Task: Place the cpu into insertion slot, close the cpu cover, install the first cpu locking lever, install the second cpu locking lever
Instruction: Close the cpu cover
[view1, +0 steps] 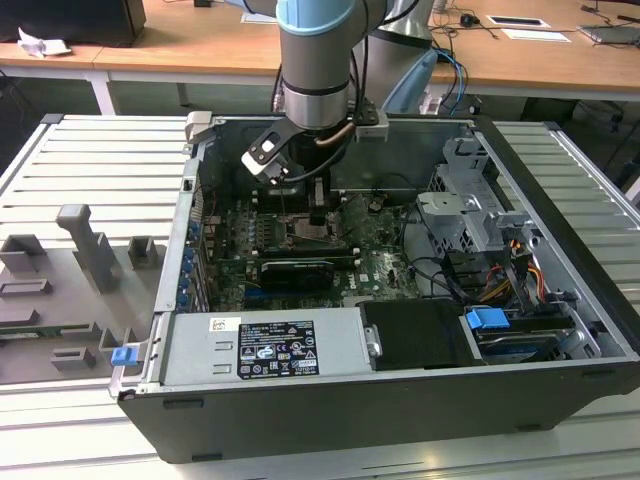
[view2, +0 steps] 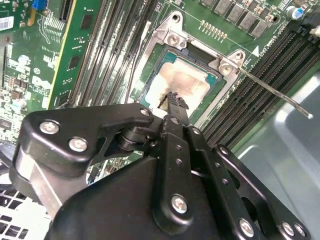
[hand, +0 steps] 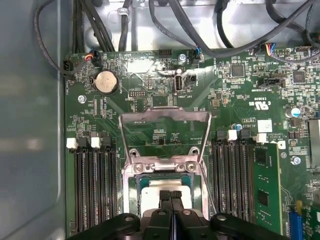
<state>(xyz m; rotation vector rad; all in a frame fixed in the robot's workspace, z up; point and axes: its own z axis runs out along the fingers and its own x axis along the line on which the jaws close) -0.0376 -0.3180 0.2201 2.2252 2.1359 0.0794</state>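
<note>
The cpu (view2: 182, 82), a pale silver square, lies flat in the insertion slot (view2: 212, 80) on the green board. In the first wrist view the cpu (hand: 150, 187) shows just beyond my fingertips. My gripper (view2: 172, 100) hangs right over its near edge, fingers pressed together with nothing between them; whether they touch the chip I cannot tell. The cpu cover (hand: 165, 117), a thin metal frame with a window, stands swung up and open on its hinge. A thin locking lever (view2: 275, 92) sticks out beside the socket. In the exterior view the gripper (view1: 318, 205) reaches down into the open computer case (view1: 560, 300).
Long black memory slots (hand: 95, 185) flank the socket on both sides. Black cables (hand: 210, 30) run along the case wall past the board. A grey power supply (view1: 270, 350) and a drive cage (view1: 470, 210) stand inside the case. Grey fixtures (view1: 90, 250) lie at the exterior view's left.
</note>
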